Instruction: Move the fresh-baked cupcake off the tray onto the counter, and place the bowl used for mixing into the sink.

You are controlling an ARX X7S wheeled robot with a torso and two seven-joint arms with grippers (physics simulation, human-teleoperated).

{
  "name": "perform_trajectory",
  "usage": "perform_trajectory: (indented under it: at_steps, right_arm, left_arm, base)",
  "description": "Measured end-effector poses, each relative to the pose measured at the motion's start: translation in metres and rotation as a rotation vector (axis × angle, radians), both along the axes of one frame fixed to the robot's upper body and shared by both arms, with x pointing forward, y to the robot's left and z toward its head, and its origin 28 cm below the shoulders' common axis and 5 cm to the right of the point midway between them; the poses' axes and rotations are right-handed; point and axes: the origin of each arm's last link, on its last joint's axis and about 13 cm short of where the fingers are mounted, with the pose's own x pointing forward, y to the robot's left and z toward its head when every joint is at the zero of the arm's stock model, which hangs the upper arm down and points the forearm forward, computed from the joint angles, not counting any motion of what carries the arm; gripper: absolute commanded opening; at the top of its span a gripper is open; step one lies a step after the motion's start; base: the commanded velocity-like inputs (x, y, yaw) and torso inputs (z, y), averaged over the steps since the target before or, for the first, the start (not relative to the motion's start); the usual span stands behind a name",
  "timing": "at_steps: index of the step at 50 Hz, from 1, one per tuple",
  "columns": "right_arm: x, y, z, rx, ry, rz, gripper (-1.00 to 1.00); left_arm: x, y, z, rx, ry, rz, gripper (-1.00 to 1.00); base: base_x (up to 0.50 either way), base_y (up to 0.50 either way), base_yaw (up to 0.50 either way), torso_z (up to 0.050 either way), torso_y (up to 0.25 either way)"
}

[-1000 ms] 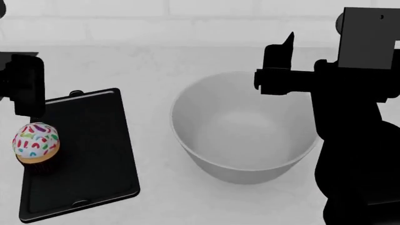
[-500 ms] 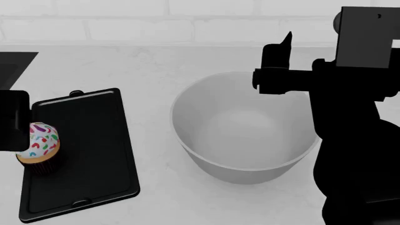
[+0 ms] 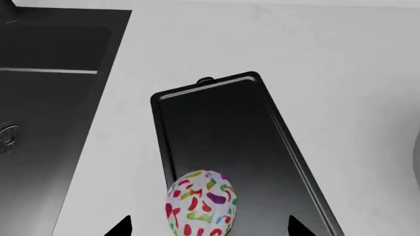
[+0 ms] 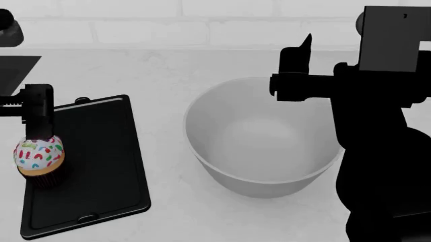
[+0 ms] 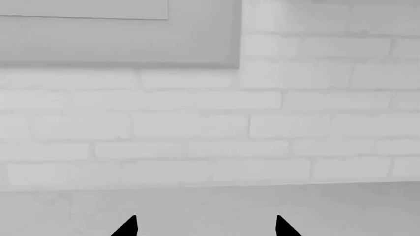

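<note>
White-frosted cupcake (image 4: 39, 156) sat on the tray (image 4: 101, 161), between the left gripper's (image 3: 208, 227) wide-open, empty jaws. Right gripper (image 5: 204, 227) jaws gaped empty beyond the bowl (image 4: 263, 138).

one cupcake (image 4: 39, 157), one tray (image 4: 101, 161), one bowl (image 4: 263, 136)

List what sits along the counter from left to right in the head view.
Cupcake at the left edge of the black tray → white bowl → right gripper above the bowl's far right rim.
</note>
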Motion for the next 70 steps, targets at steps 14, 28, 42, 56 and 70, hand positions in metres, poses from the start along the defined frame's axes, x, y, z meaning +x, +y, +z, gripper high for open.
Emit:
perform_trajectory:
  at_steps: [14, 28, 42, 56, 70]
  right_arm:
    - [-0.001, 0.001, 0.003, -0.007, -0.008, 0.004, 1.00]
    - [-0.002, 0.001, 0.004, -0.010, -0.011, 0.002, 1.00]
    - [-0.003, 0.001, 0.004, -0.010, -0.015, 0.000, 1.00]
    - [-0.003, 0.001, 0.004, -0.006, -0.013, 0.001, 1.00]
    - [0.000, 0.002, 0.004, -0.008, -0.007, 0.004, 1.00]
  left_arm:
    - [0.023, 0.001, -0.024, 0.020, 0.060, 0.013, 1.00]
    - [0.035, 0.001, -0.046, 0.036, 0.119, 0.005, 1.00]
    - [0.038, 0.003, -0.061, 0.037, 0.156, 0.007, 1.00]
    - [0.040, 0.005, -0.073, 0.036, 0.182, 0.010, -1.00]
    - [0.017, -0.004, -0.026, 0.014, 0.029, -0.052, -1.00]
  base:
    - [0.00, 0.00, 0.00, 0.000, 0.000]
    - [0.00, 0.00, 0.00, 0.000, 0.000]
    - [0.00, 0.00, 0.00, 0.000, 0.000]
    - [0.00, 0.00, 0.00, 0.000, 0.000]
    - [0.00, 0.00, 0.00, 0.000, 0.001]
